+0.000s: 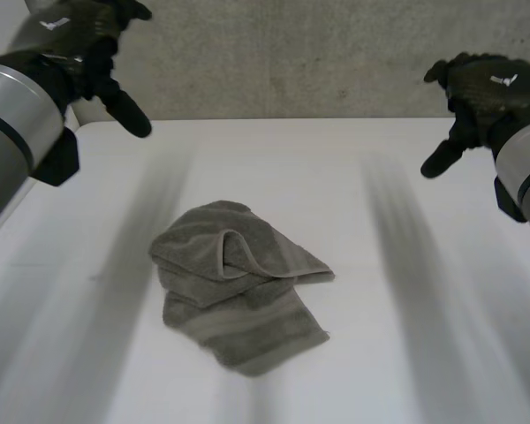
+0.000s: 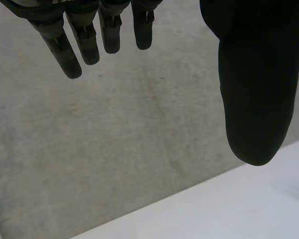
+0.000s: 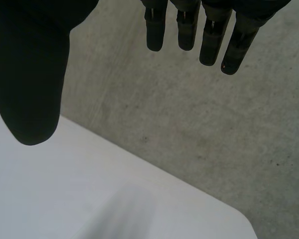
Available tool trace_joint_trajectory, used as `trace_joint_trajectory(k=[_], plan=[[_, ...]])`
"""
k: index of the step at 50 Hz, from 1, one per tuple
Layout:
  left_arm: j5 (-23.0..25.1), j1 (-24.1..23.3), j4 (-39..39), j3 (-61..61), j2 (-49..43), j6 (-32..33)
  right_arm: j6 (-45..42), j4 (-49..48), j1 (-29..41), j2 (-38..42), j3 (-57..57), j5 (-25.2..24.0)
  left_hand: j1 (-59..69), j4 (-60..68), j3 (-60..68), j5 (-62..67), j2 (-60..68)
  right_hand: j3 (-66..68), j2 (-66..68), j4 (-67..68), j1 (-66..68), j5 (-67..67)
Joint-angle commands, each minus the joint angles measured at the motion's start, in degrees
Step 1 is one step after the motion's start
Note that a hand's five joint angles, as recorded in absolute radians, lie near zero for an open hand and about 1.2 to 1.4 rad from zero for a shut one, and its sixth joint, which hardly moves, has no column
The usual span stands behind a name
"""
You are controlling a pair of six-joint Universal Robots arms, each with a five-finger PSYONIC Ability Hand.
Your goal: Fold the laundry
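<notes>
Nearest the camera in the head view: grey towel (image 1: 238, 287), crumpled, lying on the white table (image 1: 406, 265) about mid-table and a little toward the left arm's side. Its long axis runs on a diagonal, from the far-left end to the near-right end. One flap is turned over the upper layer and points toward the right arm's side. A woven band crosses the near end. No tag or label can be made out on the cloth. Both hands are further off, raised over the far part of the table and well apart from the towel, one on each side of it. The towel lies nearer the robot than either hand and in toward the middle between them. Left hand (image 1: 88, 44): in its wrist view the fingers (image 2: 84, 40) are straight and slightly spread, with the thumb (image 2: 256, 89) held wide of them, and it holds nothing. Right hand (image 1: 481, 88): the same, with fingers (image 3: 209, 35) straight and a little apart, thumb (image 3: 32, 74) away from them, empty. Judgement: neither hand is clearly closer, though the left may have a slight edge given the towel's offset. The far-left end would suit the left hand and the turned flap the right. Each hand's back carries a small white mark, with no readable letters. Farthest: bare grey concrete wall (image 1: 318, 62), no writing on it.
</notes>
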Motion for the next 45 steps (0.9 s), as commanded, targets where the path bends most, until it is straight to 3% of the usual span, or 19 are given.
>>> trace_joint_trajectory(k=[1,14,20,27,32,39,45], plan=[[-0.28,2.26,-4.46,1.29,0.04,-1.27,1.2,1.67,-0.16,0.19,-3.89,-0.17,-1.41,-1.08,-1.16,-1.76,-1.04,-2.09,-2.77,-3.22,-2.01,-3.06],[-0.28,2.79,-7.11,1.56,0.21,-1.45,1.12,1.84,-0.43,0.37,-3.54,-0.61,-1.41,-1.08,-1.16,-1.76,-1.04,-2.09,-2.77,-3.22,-2.01,-3.06],[-0.11,2.61,-7.46,-0.19,0.39,-1.27,-2.05,2.02,-0.43,2.66,-3.36,-3.51,1.6,1.93,1.85,1.25,1.98,-2.09,-2.77,-3.22,-2.01,-3.06],[0.16,2.61,-7.99,-5.63,0.74,-1.01,-13.72,2.9,2.37,9.5,-0.82,-9.47,3.63,3.96,3.89,3.28,4.01,-2.09,-2.77,-3.22,-2.01,-3.06],[0.07,2.79,-6.94,-12.51,1.53,-1.53,-12.95,1.76,5.63,15.99,-1.34,-12.82,3.3,3.63,3.55,2.95,3.67,-2.09,-2.77,-3.22,-2.01,-3.06],[-0.28,2.96,4.46,-25.84,0.48,-1.8,-7.16,-4.12,7.39,24.87,-2.31,-15.9,1.11,1.44,1.36,0.76,1.49,-2.09,-2.77,-3.22,-2.01,-3.06],[-0.63,2.08,10.11,-30.0,-3.66,-1.62,-4.42,-9.57,10.21,31.65,-3.63,-15.9,1.11,1.44,1.36,0.76,1.49,1.85,1.16,0.71,1.92,0.87]])
